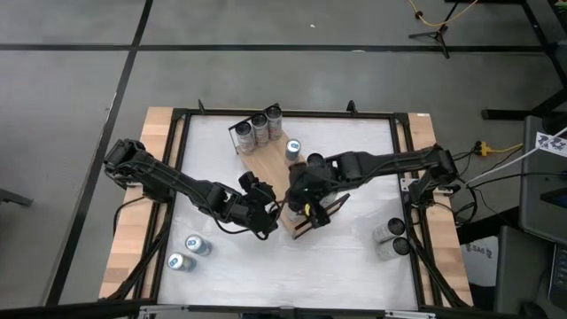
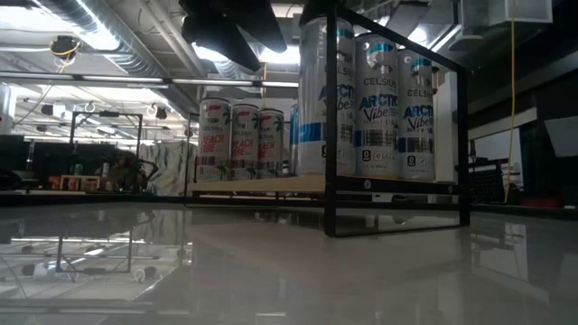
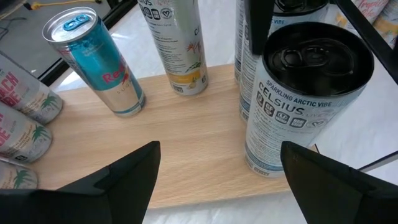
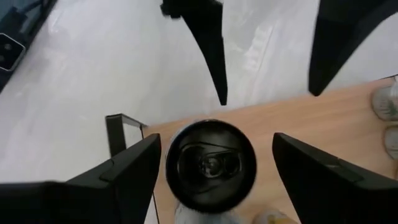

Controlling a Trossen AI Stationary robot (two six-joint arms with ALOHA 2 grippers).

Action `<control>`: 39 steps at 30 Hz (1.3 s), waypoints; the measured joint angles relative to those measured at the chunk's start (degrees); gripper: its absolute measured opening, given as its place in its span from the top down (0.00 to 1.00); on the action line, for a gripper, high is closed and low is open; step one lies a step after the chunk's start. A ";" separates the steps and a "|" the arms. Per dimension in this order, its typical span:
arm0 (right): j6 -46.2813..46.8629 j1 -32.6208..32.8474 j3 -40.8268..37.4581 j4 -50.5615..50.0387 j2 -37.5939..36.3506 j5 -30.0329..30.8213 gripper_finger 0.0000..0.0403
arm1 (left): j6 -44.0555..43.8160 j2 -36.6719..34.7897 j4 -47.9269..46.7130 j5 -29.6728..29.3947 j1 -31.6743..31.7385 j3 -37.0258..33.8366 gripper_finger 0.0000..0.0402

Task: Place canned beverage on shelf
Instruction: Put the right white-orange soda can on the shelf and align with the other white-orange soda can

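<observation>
Right tool (image 4: 211, 180) hovering above the black-topped can (image 4: 211, 163) upright on the shelf (image 4: 323, 118), fingers apart, apparently released; left tool (image 3: 221, 180) alongside, fingers apart.

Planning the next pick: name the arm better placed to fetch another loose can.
Likely left. Its open tool is just off the shelf, nearer the two cans standing on its side of the table, while the right tool hangs open over a can standing on the shelf.

Shelf (image 1: 276, 168) lies diagonally mid-table, three cans (image 1: 259, 126) at far end, one blue-topped can (image 1: 293, 149) beside. Left gripper (image 1: 268, 215) and right gripper (image 1: 304, 206) meet at near end. Two cans (image 1: 187, 252) near-left, two cans (image 1: 390, 239) near-right.
</observation>
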 joint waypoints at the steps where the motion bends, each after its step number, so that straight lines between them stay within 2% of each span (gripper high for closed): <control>1: 0.01 0.00 0.78 -0.74 0.00 0.00 0.25 | 0.01 0.00 -0.01 0.00 -0.01 0.00 0.19; 15: 10.74 0.07 16.66 -22.68 -0.81 0.04 0.25 | 0.17 0.00 -0.06 0.02 -0.01 0.00 0.19; 17: 12.10 0.47 16.96 -25.62 -2.37 1.09 0.25 | 0.17 0.00 -0.17 0.02 0.00 0.00 0.19; 20: 16.02 2.24 16.07 -28.78 -5.65 6.53 0.25 | 0.18 0.00 -0.38 0.01 0.01 0.00 0.19; 25: 28.08 9.00 10.91 -30.65 -13.00 16.05 0.25 | 0.17 0.00 -0.41 0.02 -0.01 0.00 0.19; 31: 51.99 19.90 -1.99 -30.67 -23.76 23.95 0.25 | 0.17 0.00 -0.38 0.13 -0.01 0.00 0.19; 35: 69.18 26.16 -11.09 -30.44 -28.60 24.88 0.25 | 0.16 0.00 -0.36 0.18 0.00 0.00 0.19; 39: 83.11 29.84 -17.57 -30.89 -30.62 22.56 0.25 | 0.14 0.00 -0.34 0.24 0.01 0.00 0.19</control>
